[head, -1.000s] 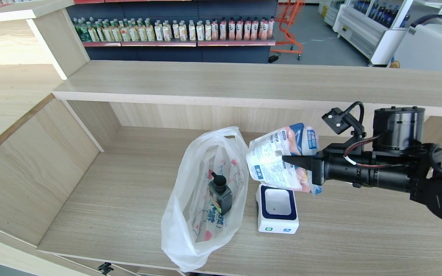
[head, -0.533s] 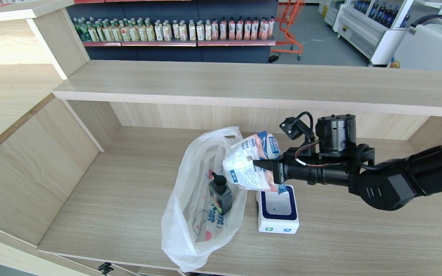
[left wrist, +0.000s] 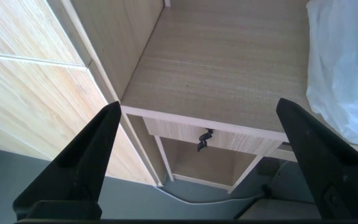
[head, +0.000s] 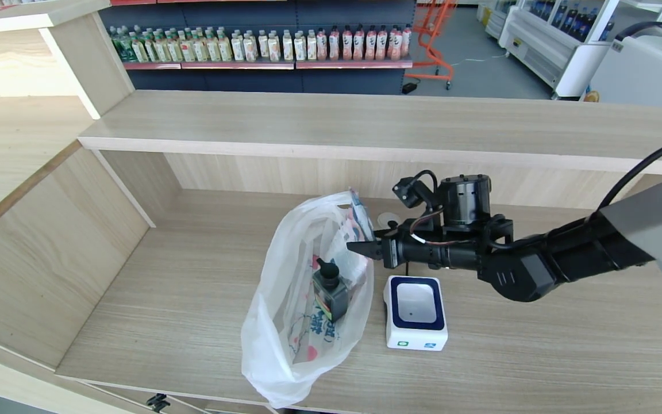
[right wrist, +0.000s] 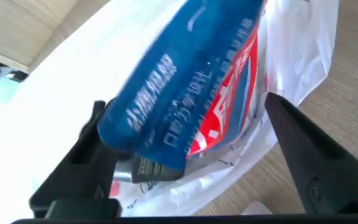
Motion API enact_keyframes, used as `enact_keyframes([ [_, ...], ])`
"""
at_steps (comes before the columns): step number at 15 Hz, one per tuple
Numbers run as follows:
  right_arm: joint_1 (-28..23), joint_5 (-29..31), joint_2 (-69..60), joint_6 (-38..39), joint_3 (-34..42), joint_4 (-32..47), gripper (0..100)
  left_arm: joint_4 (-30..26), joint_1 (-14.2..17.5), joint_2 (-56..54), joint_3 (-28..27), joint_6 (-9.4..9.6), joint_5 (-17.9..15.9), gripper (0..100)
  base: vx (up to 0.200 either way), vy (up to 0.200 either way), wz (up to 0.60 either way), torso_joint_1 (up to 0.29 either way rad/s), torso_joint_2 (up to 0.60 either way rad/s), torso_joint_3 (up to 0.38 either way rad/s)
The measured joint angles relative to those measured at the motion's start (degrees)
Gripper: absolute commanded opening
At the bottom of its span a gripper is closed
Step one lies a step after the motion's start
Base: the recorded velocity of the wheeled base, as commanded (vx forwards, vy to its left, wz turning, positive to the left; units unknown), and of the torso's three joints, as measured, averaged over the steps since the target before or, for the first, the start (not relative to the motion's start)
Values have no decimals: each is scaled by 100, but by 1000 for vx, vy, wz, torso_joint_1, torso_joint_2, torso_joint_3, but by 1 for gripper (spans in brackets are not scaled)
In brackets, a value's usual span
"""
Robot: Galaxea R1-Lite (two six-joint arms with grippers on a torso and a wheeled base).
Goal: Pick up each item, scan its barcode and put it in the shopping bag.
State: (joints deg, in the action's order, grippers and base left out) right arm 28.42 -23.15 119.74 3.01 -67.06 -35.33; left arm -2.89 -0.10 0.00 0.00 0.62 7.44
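Checkout counter, mid-frame: a second ago we saw the right gripper [head: 365, 246] carrying the packet [head: 358, 218] over the scanner [head: 415, 310], right of centre. It has since swung left across the head view to the rim of the shopping bag [head: 285, 322]. The packet now stands inside the bag's mouth and the scanner's window is uncovered.

We count one bag, one scanner, one packet and one dark pump bottle [head: 329, 287]. The bag lies open on the counter [head: 538, 356] at the centre of the frame, with the scanner just beside it on the right. Inside it are two items: the bottle low in the middle, and the packet upright against the right wall, its top edge showing above the rim.

In the right wrist view the right gripper [right wrist: 185, 102] has its fingers [right wrist: 309, 168] spread wide on either side of the blue and red packet [right wrist: 191, 106], which is let go over the white bag [right wrist: 303, 37].

In the left wrist view the left gripper [left wrist: 197, 106] hangs off the counter's near edge, fingers [left wrist: 79, 168] parted with nothing between them, and a fold of the bag [left wrist: 347, 68] shows at upper right.
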Motion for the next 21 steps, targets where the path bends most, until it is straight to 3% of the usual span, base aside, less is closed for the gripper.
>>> enact_keyframes([
  [3,143,-17,-50,539,-407,-6,100,0,0,0,0,-2,0,100,0,0,0,0,0,0],
  [6,151,-17,-496,612,2,13,100,0,0,0,0,0,0,100,0,0,0,0,0,0],
  [10,-172,27,-2029,508,1538,57,100,0,0,0,0,-2,0,100,0,0,0,0,0,0],
  [14,-1169,811,-4216,29,3379,411,100,0,0,0,0,0,0,100,0,0,0,0,0,0],
  [18,-1797,1382,-6751,-135,5097,1113,100,-1,0,0,0,-2,0,100,0,0,0,0,0,0],
  [21,-2219,1571,-8881,-269,6015,2110,100,-1,0,0,0,-2,0,100,0,0,0,0,0,0],
])
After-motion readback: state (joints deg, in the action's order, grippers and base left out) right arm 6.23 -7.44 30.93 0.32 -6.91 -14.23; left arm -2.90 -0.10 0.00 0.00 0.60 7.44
